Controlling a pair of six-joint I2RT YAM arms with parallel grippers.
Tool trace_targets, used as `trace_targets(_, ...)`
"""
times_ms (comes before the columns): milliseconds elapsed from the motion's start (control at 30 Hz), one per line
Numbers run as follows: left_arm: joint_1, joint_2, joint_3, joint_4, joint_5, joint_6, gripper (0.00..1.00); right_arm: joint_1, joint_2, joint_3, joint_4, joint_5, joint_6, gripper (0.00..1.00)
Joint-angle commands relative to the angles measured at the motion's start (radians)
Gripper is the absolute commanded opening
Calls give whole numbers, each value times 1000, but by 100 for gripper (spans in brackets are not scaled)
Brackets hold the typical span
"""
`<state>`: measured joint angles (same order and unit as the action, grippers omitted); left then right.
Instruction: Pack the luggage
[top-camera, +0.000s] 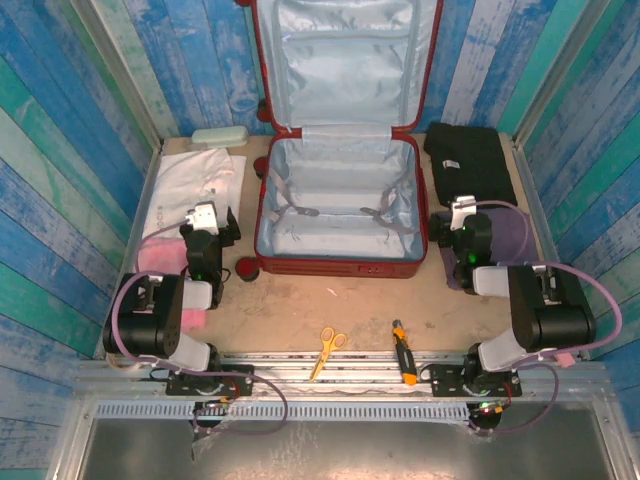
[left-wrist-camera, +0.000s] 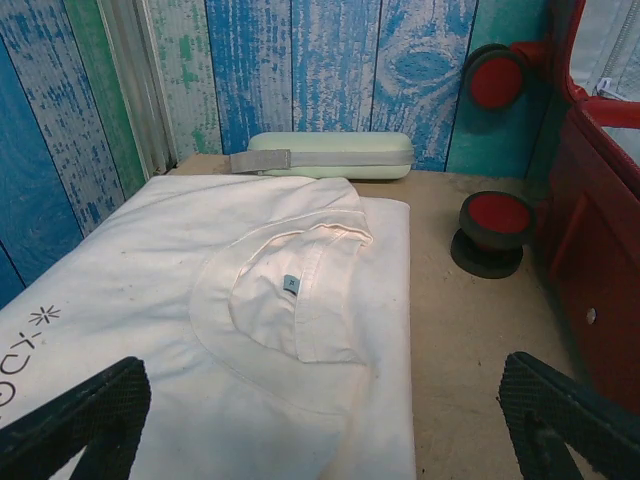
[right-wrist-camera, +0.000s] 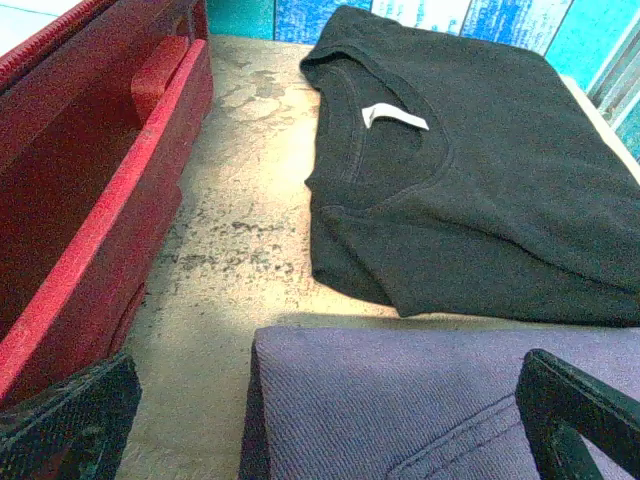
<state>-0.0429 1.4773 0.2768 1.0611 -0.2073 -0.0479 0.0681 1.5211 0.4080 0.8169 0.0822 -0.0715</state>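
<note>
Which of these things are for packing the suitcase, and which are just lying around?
For the job, most likely:
- luggage, lying open
- white shirt
- black shirt
- purple folded cloth
- pale green case

Probably just lying about:
- scissors
- utility knife

Count's coming in: one luggage (top-camera: 335, 266), just the one, and four folded pieces of cloth: one white shirt (left-wrist-camera: 250, 300), one black shirt (right-wrist-camera: 480, 190), one purple garment (right-wrist-camera: 400, 400), and one pink piece (top-camera: 160, 256) too hidden to name. Tools now: one pair of scissors (top-camera: 327, 350) and one utility knife, so two there. And one mint-green case (left-wrist-camera: 330, 155), a single one.
</note>
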Motion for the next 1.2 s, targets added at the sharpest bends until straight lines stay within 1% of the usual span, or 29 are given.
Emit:
trace_targets(0,-1,20,-1,-4,-3,9,93,8,-6,3,11,1,-1,100)
trace_targets(867,0,21,-2,-1,-3,8,93,4,-5,5,8,-2,3,100)
trace_targets(933,0,16,-4,12,5,26,93,4,-9,1,13,-5,3,100)
trace_targets(967,-7,-10,3,-9,22,45,94,5,-25,-4,35,-16,-2,94)
trace_targets(1000,-25,-75,30,-117,25,62,94,19,-78,4,6,-28,-27,91)
trace_targets(1033,-46,-143,70,-242,-1,68,93,33,-146,41,-130,-11,-36,91)
trace_targets(1067,-57,-198,99,-319,-40,46,93,38,-199,86,-261,29,-15,93)
trace_targets(1100,-59,-265,119,-367,-68,-14,93,34,-243,139,-368,108,79,97)
trace_targets(1133,-58,-318,130,-394,-90,-68,93,14,-269,193,-454,137,160,100)
trace_targets(1167,-59,-357,139,-415,-105,-114,93,-11,-279,243,-523,109,189,100)
